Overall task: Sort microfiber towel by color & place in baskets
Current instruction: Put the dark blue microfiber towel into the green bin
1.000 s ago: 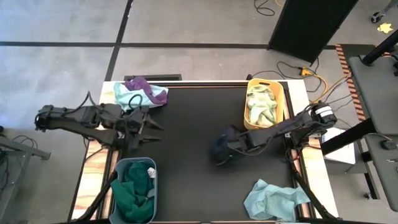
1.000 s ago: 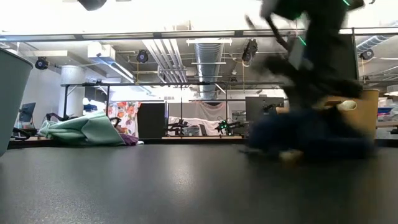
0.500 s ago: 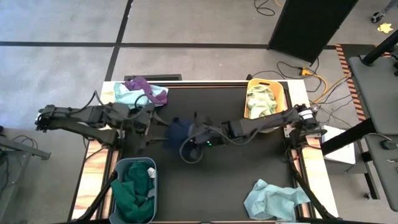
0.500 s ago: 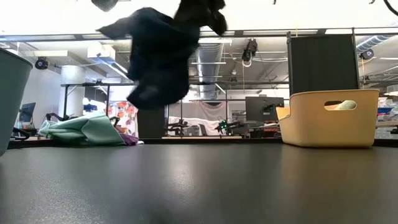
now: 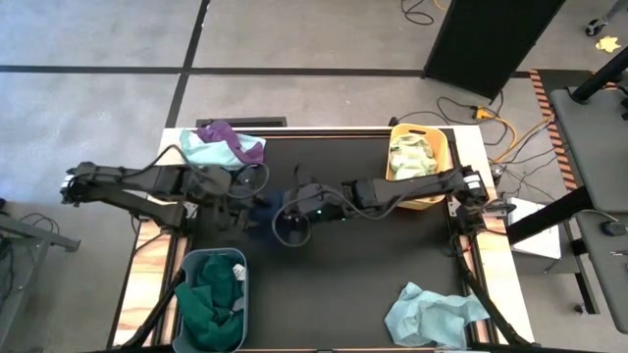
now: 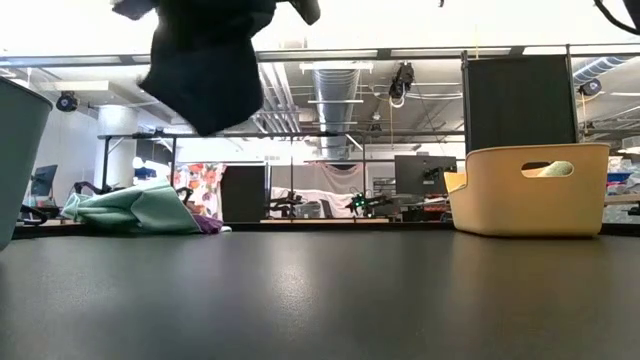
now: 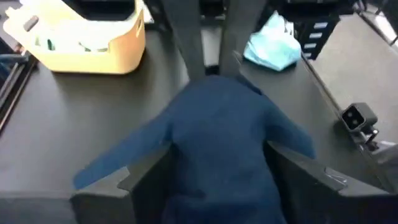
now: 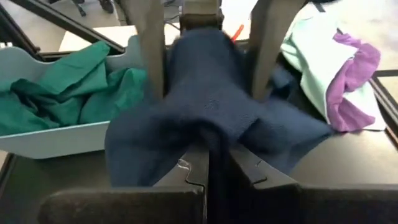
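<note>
Hanging in mid-air over the table (image 5: pixel 324 284), a navy towel (image 8: pixel 211 112) was being passed between the two arms.

The right gripper (image 8: pixel 210 163) was clamped tight on the towel's near edge, with the cloth draped out ahead of it. The left gripper (image 7: pixel 217 186) was spread wide on either side of the same towel, not pinched onto it. Just beyond the right gripper, a grey basket (image 8: pixel 56 140) of green towels (image 5: pixel 211 289) was seen. Across the table from it, a yellow basket (image 5: pixel 420 167) was sitting, and a light blue towel (image 5: pixel 432 314) was left off to the side.
</note>
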`<state>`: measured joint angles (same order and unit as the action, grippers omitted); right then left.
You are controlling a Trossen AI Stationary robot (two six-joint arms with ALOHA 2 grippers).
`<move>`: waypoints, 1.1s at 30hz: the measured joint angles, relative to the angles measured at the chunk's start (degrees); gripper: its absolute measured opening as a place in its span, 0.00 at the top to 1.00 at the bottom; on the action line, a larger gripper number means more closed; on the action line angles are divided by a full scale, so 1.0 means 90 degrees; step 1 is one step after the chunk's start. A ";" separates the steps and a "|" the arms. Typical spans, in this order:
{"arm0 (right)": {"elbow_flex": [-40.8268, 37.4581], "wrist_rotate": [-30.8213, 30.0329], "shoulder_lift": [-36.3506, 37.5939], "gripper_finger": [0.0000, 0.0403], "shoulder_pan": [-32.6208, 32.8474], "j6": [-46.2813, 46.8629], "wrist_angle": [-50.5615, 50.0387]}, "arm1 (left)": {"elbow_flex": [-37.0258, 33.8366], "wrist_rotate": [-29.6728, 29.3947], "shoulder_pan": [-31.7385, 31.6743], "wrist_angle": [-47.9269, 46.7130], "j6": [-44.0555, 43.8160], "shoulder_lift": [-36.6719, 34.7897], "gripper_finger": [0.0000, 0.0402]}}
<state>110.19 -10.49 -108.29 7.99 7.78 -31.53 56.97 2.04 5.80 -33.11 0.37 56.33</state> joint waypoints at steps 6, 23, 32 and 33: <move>0.0175 0.0032 0.0014 0.94 -0.0044 -0.0039 -0.0004 | 0.0007 -0.0006 -0.0008 0.0434 -0.0015 0.0290 0.58; 0.1487 -0.1121 0.0027 0.59 -0.0060 0.0055 0.0044 | 0.1511 -0.0119 0.0411 -0.2113 -0.0327 0.0137 0.95; 0.2752 -0.2195 0.0092 0.56 -0.0361 -0.2963 0.2118 | 0.2052 0.1158 0.1813 -0.3176 -0.2540 -0.0156 0.95; 0.2738 -0.2186 0.0104 0.57 -0.0411 -0.3544 0.2677 | 0.1956 0.1160 0.2036 -0.3181 -0.2914 -0.0186 0.95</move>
<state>134.83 -30.17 -107.35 4.29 -24.12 -7.44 74.58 12.48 24.12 -61.74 -25.86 54.65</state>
